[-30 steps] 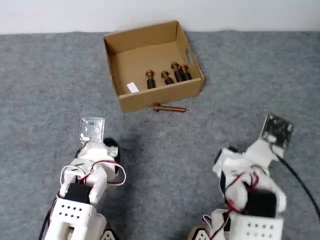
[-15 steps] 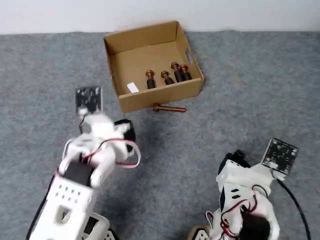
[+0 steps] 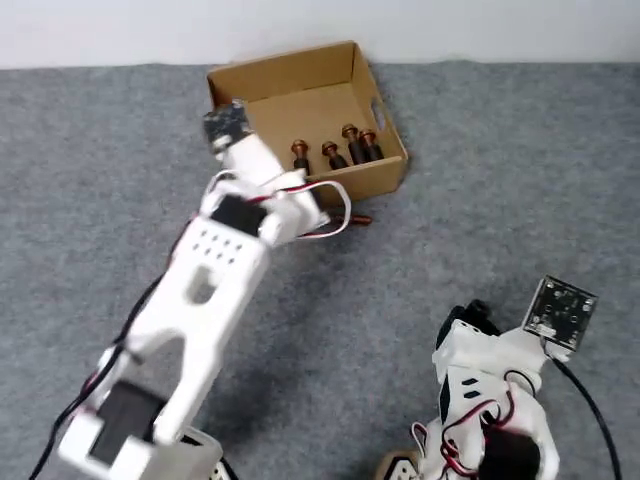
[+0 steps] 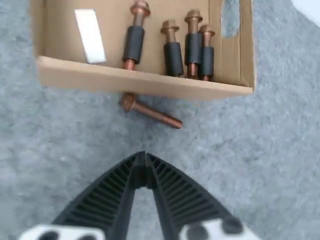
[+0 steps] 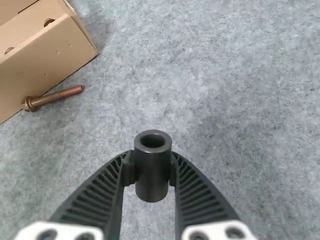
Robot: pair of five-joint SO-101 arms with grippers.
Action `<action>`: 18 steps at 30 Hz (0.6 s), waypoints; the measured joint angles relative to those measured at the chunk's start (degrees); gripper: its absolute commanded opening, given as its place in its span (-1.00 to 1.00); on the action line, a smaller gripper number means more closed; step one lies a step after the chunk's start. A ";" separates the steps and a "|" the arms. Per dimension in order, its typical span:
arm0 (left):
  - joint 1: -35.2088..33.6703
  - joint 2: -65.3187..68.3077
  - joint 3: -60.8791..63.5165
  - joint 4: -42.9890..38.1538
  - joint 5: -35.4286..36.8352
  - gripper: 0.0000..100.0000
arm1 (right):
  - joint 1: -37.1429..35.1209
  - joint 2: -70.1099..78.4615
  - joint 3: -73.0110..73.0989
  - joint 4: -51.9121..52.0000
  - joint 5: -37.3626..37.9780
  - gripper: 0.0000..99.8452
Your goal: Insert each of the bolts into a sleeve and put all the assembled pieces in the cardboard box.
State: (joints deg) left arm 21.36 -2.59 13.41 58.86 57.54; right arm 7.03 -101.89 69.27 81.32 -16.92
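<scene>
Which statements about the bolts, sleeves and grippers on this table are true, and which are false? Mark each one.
1. The cardboard box holds four assembled pieces. True.
2. The bare bolt lies inside the box. False: it lies on the grey carpet outside, beside the box's near wall.
3. The right gripper holds a black sleeve. True.
4. The left gripper grips the bare bolt. False: it is shut and empty, apart from the bolt.
</scene>
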 measured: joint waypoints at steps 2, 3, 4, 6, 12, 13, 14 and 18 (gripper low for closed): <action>1.41 5.01 -4.22 1.85 1.49 -0.73 | 0.00 0.00 0.00 0.00 0.00 -0.98; 2.11 7.21 -6.42 2.81 2.02 -0.69 | 0.00 0.00 0.00 0.00 0.00 -0.98; 2.81 9.49 -8.44 3.78 2.64 -0.66 | 0.00 0.00 0.00 0.00 0.00 -0.98; 4.22 13.80 -12.48 5.63 3.43 -0.65 | 0.00 0.00 0.00 0.00 0.00 -0.98; 4.22 25.32 -23.12 6.95 5.01 -0.65 | 0.00 -0.09 0.00 0.00 0.00 -0.98; 4.13 26.99 -24.62 6.95 5.01 -0.65 | 0.00 -0.09 0.00 0.00 0.00 -0.98; 4.04 28.48 -25.93 6.95 5.01 -0.65 | 0.00 -0.09 0.00 0.00 0.00 -0.98; 2.46 33.67 -30.33 7.21 5.01 -0.65 | 0.00 -0.09 0.00 0.00 0.00 -0.98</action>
State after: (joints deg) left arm 23.82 31.08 -16.92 66.07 62.55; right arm 7.03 -101.98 69.27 81.32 -16.92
